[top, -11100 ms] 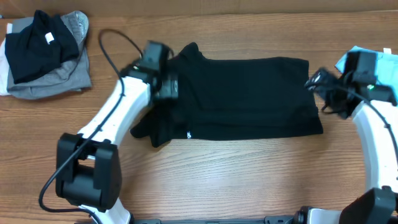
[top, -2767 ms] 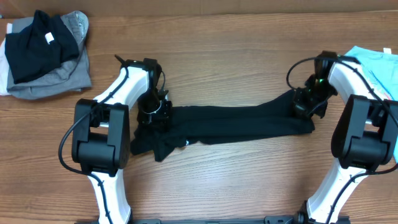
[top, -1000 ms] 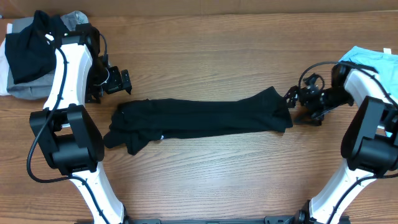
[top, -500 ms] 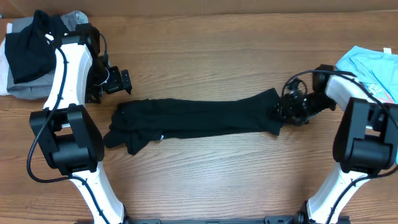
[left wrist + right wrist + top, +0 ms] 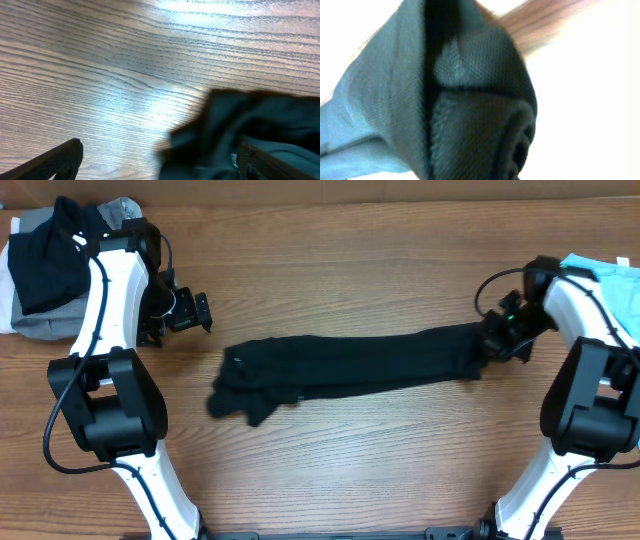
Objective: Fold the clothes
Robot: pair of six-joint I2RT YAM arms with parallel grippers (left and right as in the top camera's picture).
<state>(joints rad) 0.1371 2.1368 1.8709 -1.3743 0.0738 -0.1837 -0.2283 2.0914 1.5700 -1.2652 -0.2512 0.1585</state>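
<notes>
The black T-shirt [image 5: 350, 365] lies across the middle of the table [image 5: 330, 470], folded into a long narrow band with its bunched end on the left. My right gripper [image 5: 487, 345] is shut on the band's right end. In the right wrist view black cloth [image 5: 470, 100] fills the left and middle of the frame and covers the fingers. My left gripper [image 5: 196, 312] hovers open above and to the left of the shirt's left end, apart from it. In the left wrist view its fingers [image 5: 62, 157] stand wide over bare wood, with the shirt's crumpled end [image 5: 250, 130] at the lower right.
A stack of clothes sits at the back left corner: a black shirt with a white tag [image 5: 55, 250] on a grey one [image 5: 90, 315]. A light blue shirt [image 5: 605, 275] lies at the right edge behind my right arm.
My right gripper has shut on the shirt's right end and drawn back to the right. The whole band has slid right with it. The left arm has moved out to the left.
</notes>
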